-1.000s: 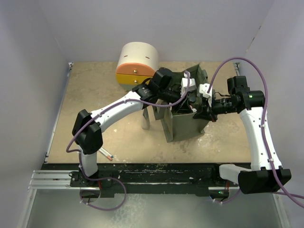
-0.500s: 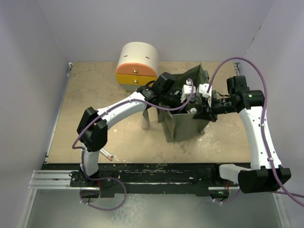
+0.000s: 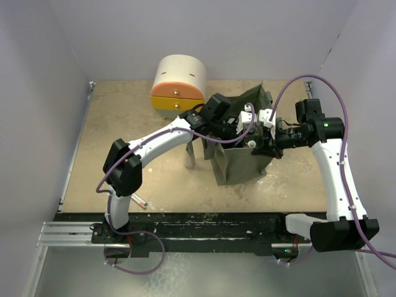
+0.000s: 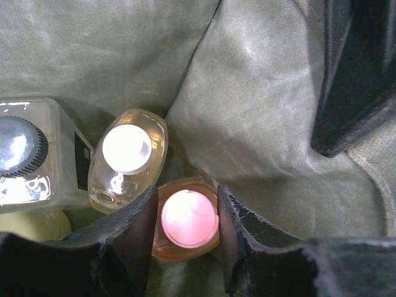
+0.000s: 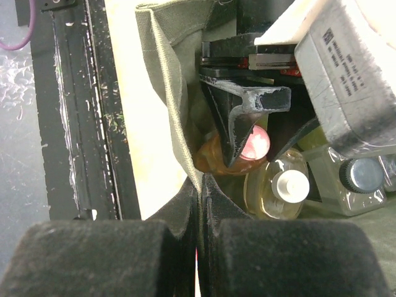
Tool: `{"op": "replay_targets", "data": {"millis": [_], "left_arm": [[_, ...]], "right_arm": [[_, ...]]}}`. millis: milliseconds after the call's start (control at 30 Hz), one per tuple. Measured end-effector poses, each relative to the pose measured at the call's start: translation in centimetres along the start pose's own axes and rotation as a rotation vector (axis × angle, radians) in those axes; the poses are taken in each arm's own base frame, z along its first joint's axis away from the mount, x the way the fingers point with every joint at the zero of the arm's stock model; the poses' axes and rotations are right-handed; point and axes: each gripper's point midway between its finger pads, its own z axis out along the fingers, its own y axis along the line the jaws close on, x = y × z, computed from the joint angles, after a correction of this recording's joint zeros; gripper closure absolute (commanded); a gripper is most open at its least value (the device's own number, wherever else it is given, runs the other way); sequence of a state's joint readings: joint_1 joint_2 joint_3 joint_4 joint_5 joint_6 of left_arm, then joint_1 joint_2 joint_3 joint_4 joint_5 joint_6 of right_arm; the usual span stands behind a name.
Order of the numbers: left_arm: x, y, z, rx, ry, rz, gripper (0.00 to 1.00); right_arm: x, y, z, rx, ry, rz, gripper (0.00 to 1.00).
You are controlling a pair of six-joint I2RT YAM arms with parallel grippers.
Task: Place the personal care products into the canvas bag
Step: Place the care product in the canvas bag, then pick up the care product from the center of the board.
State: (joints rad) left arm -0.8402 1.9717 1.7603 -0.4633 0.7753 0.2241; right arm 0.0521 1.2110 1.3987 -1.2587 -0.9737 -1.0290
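Note:
The olive canvas bag point(image 3: 238, 166) stands open at the table's middle right. My left gripper point(image 3: 239, 129) reaches down inside it. In the left wrist view its fingers flank an orange bottle with a pink cap point(image 4: 185, 218), close against both sides, but that gripper point(image 4: 187, 197) is not shut on it. Beside it in the bag stand a pale white-capped bottle point(image 4: 127, 151) and a clear square black-capped bottle point(image 4: 25, 154). My right gripper point(image 5: 199, 184) is shut on the bag's rim point(image 5: 166, 80), holding the mouth open. A slim grey bottle point(image 3: 190, 158) stands on the table left of the bag.
A round cream, orange and yellow drawer unit point(image 3: 179, 83) sits behind the bag at the back. A thin white stick point(image 3: 140, 201) lies near the front edge by the left arm's base. White walls close in the table on three sides.
The left arm's elbow has swung right and its gripper has gone a little further into the bag. The right arm has stayed still.

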Motion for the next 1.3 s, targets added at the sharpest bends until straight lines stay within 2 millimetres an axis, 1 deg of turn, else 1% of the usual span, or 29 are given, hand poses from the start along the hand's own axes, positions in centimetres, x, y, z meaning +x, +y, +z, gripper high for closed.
{"op": "replay_targets", "data": {"millis": [100, 133, 233, 400, 500, 567, 667, 800, 900, 1000, 1200, 1300], "left_arm": [[-0.4, -0.3, -0.1, 0.009, -0.002, -0.002, 0.41], [-0.5, -0.4, -0.1, 0.010, -0.003, -0.001, 0.36], [-1.1, -0.6, -0.2, 0.012, -0.009, 0.005, 0.31], [-1.7, -0.8, -0.6, 0.001, -0.014, -0.003, 0.25], [-2.3, -1.0, -1.1, -0.007, -0.021, 0.004, 0.18], [-3.0, -1.2, -1.6, -0.015, -0.028, 0.013, 0.15], [-4.4, -1.3, -2.8, -0.039, -0.054, 0.036, 0.12], [-7.0, -1.4, -5.2, -0.072, -0.108, 0.077, 0.11], [-9.1, -1.4, -7.7, -0.112, -0.157, 0.111, 0.11], [-10.7, -1.6, -10.1, -0.155, -0.196, 0.138, 0.11], [-12.8, -2.0, -15.3, -0.306, -0.238, 0.171, 0.10], [-13.5, -2.6, -18.9, -0.428, -0.251, 0.193, 0.09]], "right_arm": [[0.0, 0.0, 0.0, 0.002, 0.003, -0.001, 0.95], [0.0, 0.0, 0.0, 0.003, 0.003, -0.002, 0.93], [0.0, -0.1, -0.1, 0.007, 0.003, -0.005, 0.87], [-0.3, 0.1, -0.3, 0.016, -0.005, -0.018, 0.81], [-0.5, 0.3, -0.4, 0.021, -0.011, -0.026, 0.79], [-0.6, 0.4, -0.4, 0.021, -0.018, -0.031, 0.78], [-0.7, 0.5, -0.5, 0.022, -0.023, -0.036, 0.77], [-0.9, 0.8, -0.6, 0.027, -0.029, -0.039, 0.76], [-1.0, 0.9, -0.7, 0.030, -0.031, -0.042, 0.74], [-1.0, 0.9, -0.7, 0.030, -0.031, -0.037, 0.72], [-1.3, 0.9, -0.8, 0.034, -0.032, -0.037, 0.68], [-1.8, 0.7, -1.1, 0.042, -0.036, -0.046, 0.67]]}}
